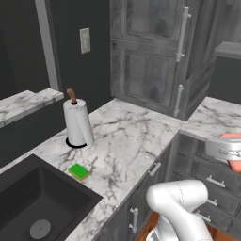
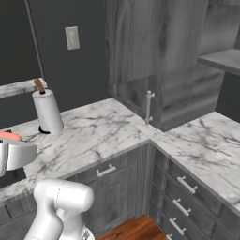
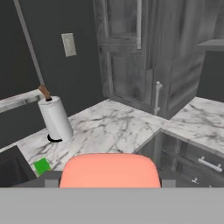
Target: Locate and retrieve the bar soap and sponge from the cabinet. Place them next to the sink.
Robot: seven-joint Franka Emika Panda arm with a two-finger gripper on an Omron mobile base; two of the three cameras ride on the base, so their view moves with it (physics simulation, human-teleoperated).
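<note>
In the left base view, the sponge lies flat on the white marble counter, just beside the corner of the dark sink and near the paper towel roll. At the right edge, the gripper is up in the air, well apart from the sponge, with pink showing above and below its grey body; that pink is the bar soap. In the right base view, the gripper is at the left edge, over the counter, with a bit of the bar soap on top of it, and the paper towel roll stands behind. In the hand view, the bar soap is right in front of the camera, sitting between the fingers, so the pincer looks closed around it, though the tips are hidden behind it. The sponge shows down on the left, next to the sink. The soap is smooth and could slip out if the arm swings fast. If it comes down too far left, it could drop into the sink or bump the sponge.
</note>
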